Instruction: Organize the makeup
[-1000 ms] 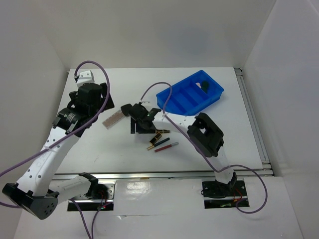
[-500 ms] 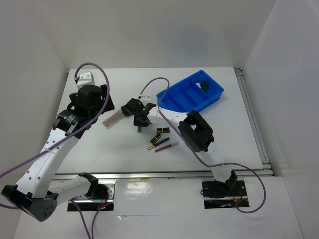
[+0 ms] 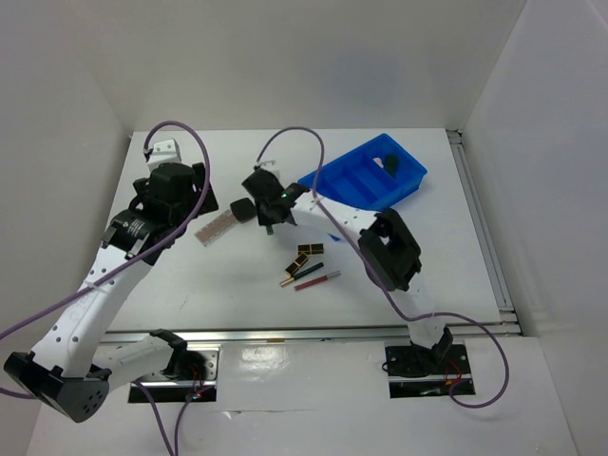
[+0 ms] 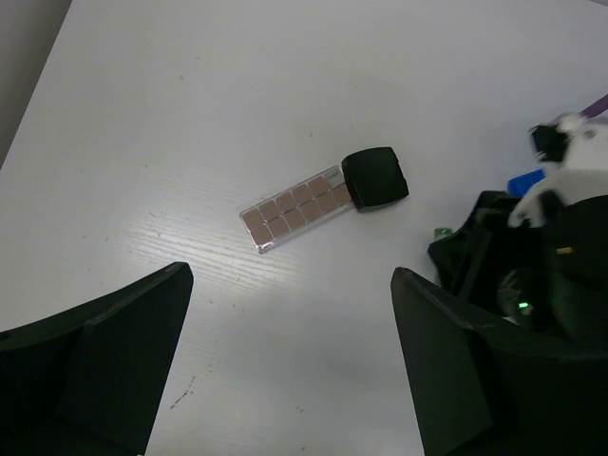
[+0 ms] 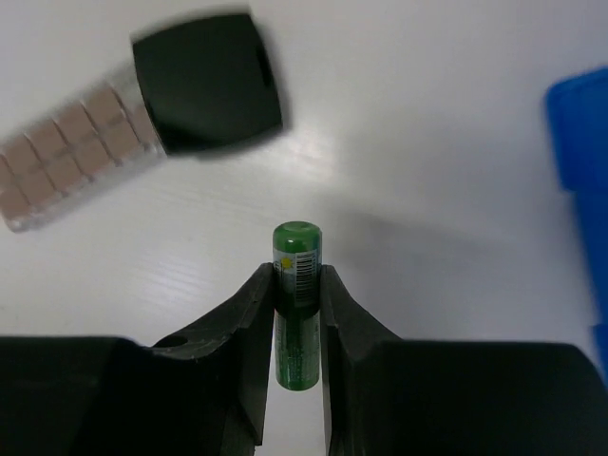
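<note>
Shows the grip plainly from the right wrist alone: right hand (image 5: 297,277) pinching the green tube (image 5: 297,249) by its sides, rounded end sticking out past the fingertips, over the white desk (image 5: 427,114). Puts the black square compact (image 5: 207,81) just beyond, blurred, touching the end of the pinkish glitter strip (image 5: 57,161). Catches a corner of the blue tray (image 5: 579,161) at the right edge.

Hides that tube almost wholly from above, under the hand's black body near the middle of the desk. Gives there instead the whole layout: tray far and to the right, a dark green piece (image 3: 391,163) in its farthest compartment, gold-black lipsticks (image 3: 304,258) and thin pencils (image 3: 318,278) lying nearer, well apart from the hand.

Adds from the left wrist the left hand (image 4: 290,274), spread wide with nothing between the fingers, hovering above strip and compact.

Against a second ago: right fingers spread then, now closed on the tube. Hand shifted farther and slightly left, away from the spot beside the lipsticks. Left arm, strip, lipsticks and pencils unchanged.
</note>
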Robot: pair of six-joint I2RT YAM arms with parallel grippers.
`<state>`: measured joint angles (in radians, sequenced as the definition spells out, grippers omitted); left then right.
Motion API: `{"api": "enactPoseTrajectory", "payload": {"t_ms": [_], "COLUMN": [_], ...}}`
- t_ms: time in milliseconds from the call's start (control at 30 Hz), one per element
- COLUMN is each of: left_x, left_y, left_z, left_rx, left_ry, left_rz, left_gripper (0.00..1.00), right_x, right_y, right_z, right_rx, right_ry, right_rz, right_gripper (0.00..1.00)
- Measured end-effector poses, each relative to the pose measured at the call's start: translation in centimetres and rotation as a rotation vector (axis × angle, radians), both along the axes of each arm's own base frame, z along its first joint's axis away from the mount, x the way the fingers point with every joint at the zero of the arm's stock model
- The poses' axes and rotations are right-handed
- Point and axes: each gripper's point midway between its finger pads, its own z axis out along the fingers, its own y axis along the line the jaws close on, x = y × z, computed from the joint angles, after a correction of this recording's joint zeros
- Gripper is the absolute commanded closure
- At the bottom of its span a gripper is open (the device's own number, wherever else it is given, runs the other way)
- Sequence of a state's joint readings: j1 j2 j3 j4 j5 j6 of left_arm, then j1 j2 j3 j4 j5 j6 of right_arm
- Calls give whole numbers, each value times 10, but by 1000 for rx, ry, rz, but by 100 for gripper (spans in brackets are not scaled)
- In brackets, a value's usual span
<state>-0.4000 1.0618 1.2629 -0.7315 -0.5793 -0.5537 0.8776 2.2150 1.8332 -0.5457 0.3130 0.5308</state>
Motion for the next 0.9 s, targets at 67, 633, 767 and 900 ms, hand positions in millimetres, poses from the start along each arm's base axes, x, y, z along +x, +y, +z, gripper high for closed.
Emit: {"api": "enactPoseTrajectory", "payload": {"t_ms": [67, 633, 767, 900], "left_x": [0, 3, 5, 6], "left_y": [0, -7, -8, -9], "left_z": [-2, -21, -24, -28], "left_rx": [1, -7, -3, 3], "left_ry": [3, 31, 39, 53], "left_rz": [0, -30, -30, -30], "left_gripper": [0, 0, 0, 0], "right_x": [20, 164, 182, 177], "right_y": [-11, -270, -299, -315], "right_z": [36, 153, 102, 55], "right_rx": [26, -25, -70, -109], "right_ry": [-79, -465, -348, -231], "right_rz": [35, -298, -382, -431], "right_gripper": [92, 92, 92, 91]}}
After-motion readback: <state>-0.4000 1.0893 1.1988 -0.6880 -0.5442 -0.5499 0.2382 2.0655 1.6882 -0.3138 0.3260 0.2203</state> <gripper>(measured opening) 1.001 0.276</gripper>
